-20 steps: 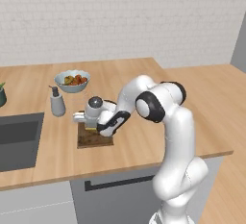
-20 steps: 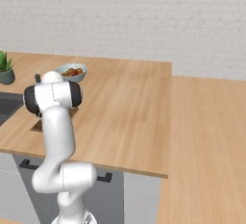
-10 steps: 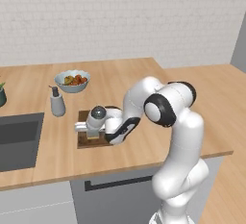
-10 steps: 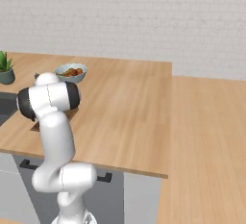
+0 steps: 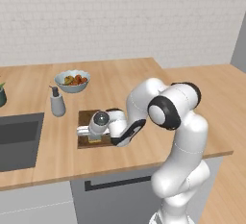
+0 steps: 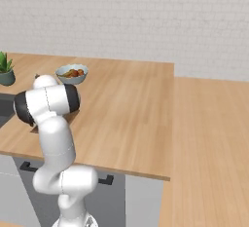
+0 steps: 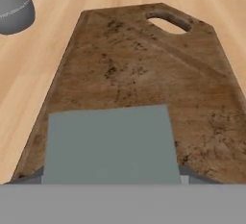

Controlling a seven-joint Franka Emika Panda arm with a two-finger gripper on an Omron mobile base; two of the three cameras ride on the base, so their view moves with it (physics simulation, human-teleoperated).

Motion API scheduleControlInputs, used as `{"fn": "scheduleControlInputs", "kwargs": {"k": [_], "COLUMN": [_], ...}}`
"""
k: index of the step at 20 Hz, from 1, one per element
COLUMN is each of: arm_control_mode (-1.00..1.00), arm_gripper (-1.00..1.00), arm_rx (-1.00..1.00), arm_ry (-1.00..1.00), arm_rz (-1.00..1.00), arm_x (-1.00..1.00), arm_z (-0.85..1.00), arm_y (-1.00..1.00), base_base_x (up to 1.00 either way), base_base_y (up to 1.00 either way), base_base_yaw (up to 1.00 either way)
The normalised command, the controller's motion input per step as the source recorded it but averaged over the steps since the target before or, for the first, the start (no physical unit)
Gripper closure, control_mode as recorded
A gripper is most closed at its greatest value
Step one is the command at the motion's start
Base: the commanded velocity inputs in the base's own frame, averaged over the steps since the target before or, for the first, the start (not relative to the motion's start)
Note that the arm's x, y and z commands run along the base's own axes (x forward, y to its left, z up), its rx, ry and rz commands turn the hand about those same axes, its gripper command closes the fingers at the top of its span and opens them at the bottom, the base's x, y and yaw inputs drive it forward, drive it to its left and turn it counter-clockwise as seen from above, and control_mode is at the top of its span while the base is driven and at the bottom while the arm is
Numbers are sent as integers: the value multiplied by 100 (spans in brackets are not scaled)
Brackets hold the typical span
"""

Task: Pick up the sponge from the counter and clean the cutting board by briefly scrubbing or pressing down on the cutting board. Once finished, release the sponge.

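Arm lowered, shifted nearer along cutting board [image 7: 144,74]; pincer [image 5: 93,139] holding sponge [image 7: 109,143] on its near end; scrubbing apparently underway, release still pending.

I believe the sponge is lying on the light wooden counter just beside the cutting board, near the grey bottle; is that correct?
Not quite. The sponge lies on the dark cutting board itself, at the end away from the hole, as the hand view shows. The grey bottle does stand nearby on the counter beside the board.
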Motion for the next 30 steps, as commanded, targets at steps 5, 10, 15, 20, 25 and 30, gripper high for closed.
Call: {"fn": "scheduleControlInputs", "kwargs": {"k": [5,10,15,20,25,30], "arm_control_mode": [-100,-100,-100,-100,-100,-100], "arm_gripper": [100,100,100,100,100,100], "arm_rx": [7,1,1,2,0,0], "arm_ry": [-15,-9,-4,0,-10,-5], "arm_rz": [-10,-19,-20,-18,-17,-18], "arm_x": [-10,17,46,76,61,64], "arm_z": [-56,-59,-58,-31,-56,-70], "arm_y": [-79,-49,-45,-40,-40,-45], "base_base_x": [0,0,0,0,0,0], "base_base_y": [0,0,0,0,0,0], "base_base_yaw": [0,0,0,0,0,0]}}
